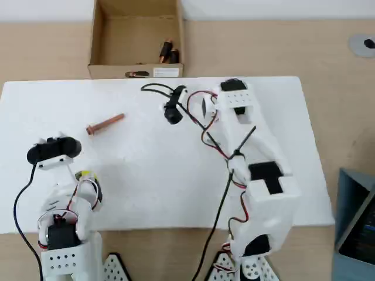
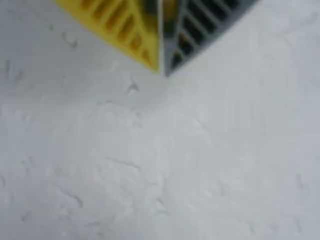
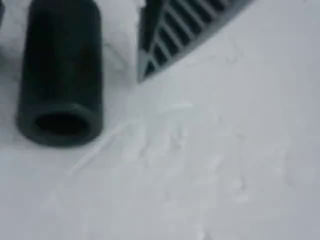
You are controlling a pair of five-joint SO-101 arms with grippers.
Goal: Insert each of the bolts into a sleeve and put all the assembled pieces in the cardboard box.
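A copper bolt (image 1: 105,124) lies alone on the white table (image 1: 146,175), left of centre. A black sleeve (image 1: 172,112) (image 3: 60,75) lies on its side near the table's back, just in front of the cardboard box (image 1: 94,41). My right gripper (image 1: 179,96) hovers over the sleeve and is open; its grey finger (image 3: 167,37) stands beside the sleeve with a gap between them. My left gripper (image 2: 161,67) (image 1: 88,175) is shut with nothing in it, close above bare table at the front left. Assembled pieces (image 1: 168,52) lie inside the box.
Black and red cables (image 1: 205,126) trail over the table beside the right arm. A dark grey case (image 1: 354,225) stands off the table's right edge. A grey disc (image 1: 363,44) lies on the wooden top at the far right.
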